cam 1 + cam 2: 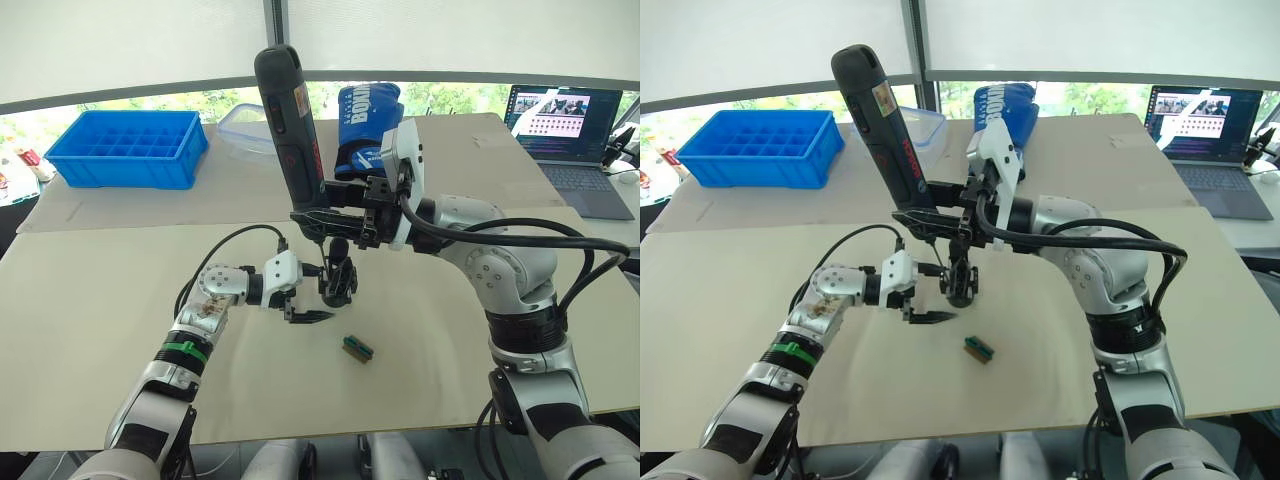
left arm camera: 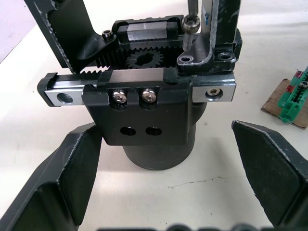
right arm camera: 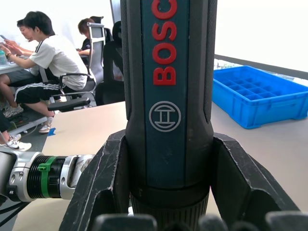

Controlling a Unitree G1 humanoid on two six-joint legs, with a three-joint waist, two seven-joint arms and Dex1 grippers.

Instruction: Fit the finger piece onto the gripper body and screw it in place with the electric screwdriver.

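The gripper body [image 2: 149, 115], a black assembly on a round base with toothed racks and a silver rail, stands on the table [image 1: 120, 300]. My left gripper [image 2: 166, 130] is open, one finger on each side of the body and not touching it. A black finger piece [image 2: 219, 33] stands upright on the body's rail carriage. My right gripper [image 1: 315, 215] is shut on the electric screwdriver [image 1: 288, 110], holding it tilted above the body. The screwdriver's thin metal bit [image 2: 190, 14] comes down onto a screw head beside the finger piece.
A small green-and-brown block [image 1: 357, 348] lies near the body. At the back stand a blue compartment bin [image 1: 130, 147], a clear container [image 1: 245, 130] and a blue boxing glove. A laptop [image 1: 560, 125] is at the far right. Seated people [image 3: 48, 62] are behind.
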